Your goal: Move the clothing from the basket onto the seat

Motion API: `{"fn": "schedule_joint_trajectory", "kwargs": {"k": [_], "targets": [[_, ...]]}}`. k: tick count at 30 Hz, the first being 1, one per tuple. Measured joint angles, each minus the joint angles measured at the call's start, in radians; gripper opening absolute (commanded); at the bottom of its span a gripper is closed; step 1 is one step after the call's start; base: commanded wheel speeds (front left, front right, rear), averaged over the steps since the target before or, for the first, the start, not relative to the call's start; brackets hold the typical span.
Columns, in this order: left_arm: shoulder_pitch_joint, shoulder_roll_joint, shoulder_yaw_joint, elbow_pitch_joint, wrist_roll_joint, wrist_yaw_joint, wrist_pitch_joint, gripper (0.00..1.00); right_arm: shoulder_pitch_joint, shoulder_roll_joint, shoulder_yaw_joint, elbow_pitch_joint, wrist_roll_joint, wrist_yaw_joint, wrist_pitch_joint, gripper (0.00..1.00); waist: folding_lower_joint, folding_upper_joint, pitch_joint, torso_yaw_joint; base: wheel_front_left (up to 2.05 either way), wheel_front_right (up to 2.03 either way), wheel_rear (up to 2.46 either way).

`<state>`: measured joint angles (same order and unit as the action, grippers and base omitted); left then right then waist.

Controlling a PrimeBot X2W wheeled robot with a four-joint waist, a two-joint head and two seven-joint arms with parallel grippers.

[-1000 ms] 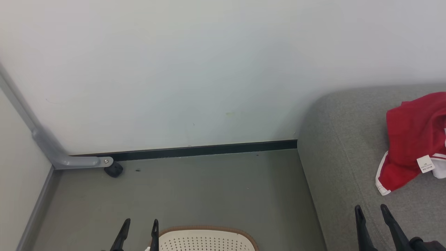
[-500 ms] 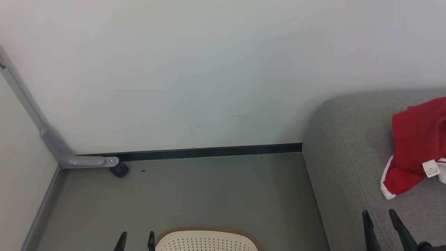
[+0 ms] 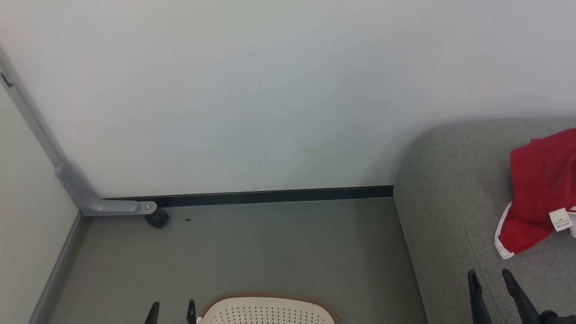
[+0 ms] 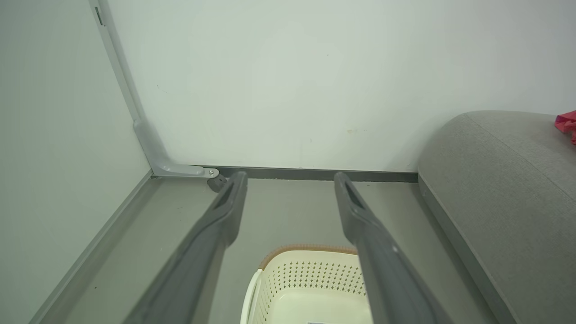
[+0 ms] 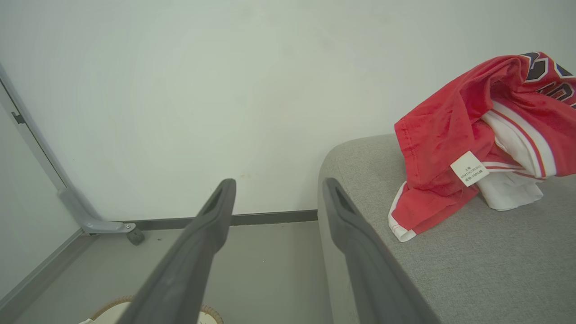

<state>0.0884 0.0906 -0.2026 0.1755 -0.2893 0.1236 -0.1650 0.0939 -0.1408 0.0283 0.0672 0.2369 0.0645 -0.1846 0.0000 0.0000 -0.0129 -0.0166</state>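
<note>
Nearest, at the bottom edge of the head view, the left jaws stand wide open and empty, with their fingers (image 3: 154, 312) just left of the basket (image 3: 270, 296). The left wrist view looks down between those fingers onto the basket's far end (image 4: 310, 281). Its pale holed wall and the floor of it that shows there hold no red cloth. The near part of the basket is cut off, so I cannot tell whether anything lies there, nor which way its long side runs.

On the other side, the right jaws are just as wide open and grip nothing. Their fingers (image 3: 476, 292) hang over the left edge of the seat (image 3: 450, 225), well apart from the basket.

Farther on, the clothing (image 3: 537, 189) lies in a crumpled red heap on the seat, ahead of the right jaws and off to their right, touching neither finger. The right wrist view shows its white bands, a small white label and black-and-white lettering (image 5: 472, 135).

So the basket belongs to the left arm and the heap to the right. If a piece is left, it lies below and a little right of the left jaws, and reaching it calls for a downward dip. Beyond it all are the bare floor (image 3: 270, 243) and the wall (image 3: 270, 90).
</note>
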Motion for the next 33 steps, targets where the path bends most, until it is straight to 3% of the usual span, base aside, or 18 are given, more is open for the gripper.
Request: {"fn": "schedule_joint_trajectory", "kwargs": {"k": [16, 17, 25, 33], "targets": [[0.0, -0.016, 0.011, 0.019, 0.009, 0.0, -0.006, 1.0, 0.005, -0.001, 0.0, -0.033, 0.0, -0.007, 0.026, 1.0, 0.0, 0.0, 0.002, 0.001, 0.0, 0.0, 0.0], [0.0, -0.017, 0.013, 0.02, 0.009, 0.0, -0.01, 0.0, 0.005, -0.001, 0.0, -0.033, 0.0, -0.007, 0.027, 0.0, 0.0, 0.0, 0.002, 0.002, 0.0, 0.0, 0.0], [0.025, -0.024, 0.003, 0.097, 0.001, -0.001, -0.011, 0.0, 0.034, 0.034, 0.013, 0.051, 0.002, -0.007, 0.034, 0.0, 0.0, 0.0, 0.003, 0.002, 0.0, 0.0, 0.0], [0.022, -0.026, 0.028, 0.102, -0.083, -0.019, 0.01, 0.0, 0.034, 0.037, -0.001, 0.072, 0.09, -0.006, 0.053, 0.0, 0.0, 0.0, 0.004, 0.003, 0.0, 0.0, 0.0]]}}
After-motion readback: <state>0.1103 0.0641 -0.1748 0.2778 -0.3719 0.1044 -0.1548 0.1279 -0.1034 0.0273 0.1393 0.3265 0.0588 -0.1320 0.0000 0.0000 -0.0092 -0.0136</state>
